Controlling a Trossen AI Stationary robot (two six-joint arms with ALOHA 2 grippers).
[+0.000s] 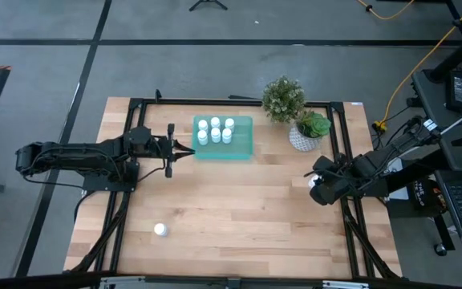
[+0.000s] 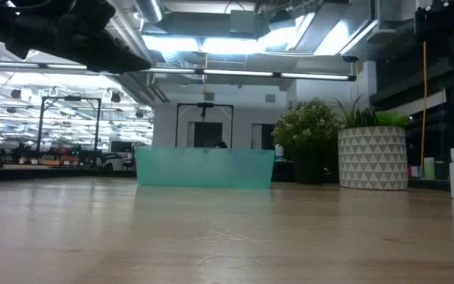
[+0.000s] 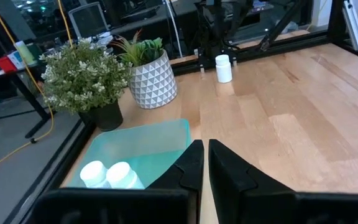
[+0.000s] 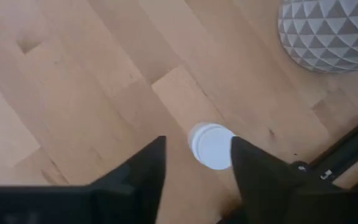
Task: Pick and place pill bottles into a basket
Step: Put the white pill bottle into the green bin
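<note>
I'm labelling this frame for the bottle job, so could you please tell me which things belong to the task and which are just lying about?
Part of the job:
- pill bottles in the basket
- basket
- loose bottle near the front edge
- bottle under the right claw
- right claw, open
- left claw, shut, beside the basket

Just lying about:
- leafy plant
- patterned white pot

A robotics lab: grey concrete floor [image 1: 215,24], yellow cable [image 1: 431,56], ceiling strip lights [image 2: 211,43], black frame rigs [image 2: 203,118] behind.
</note>
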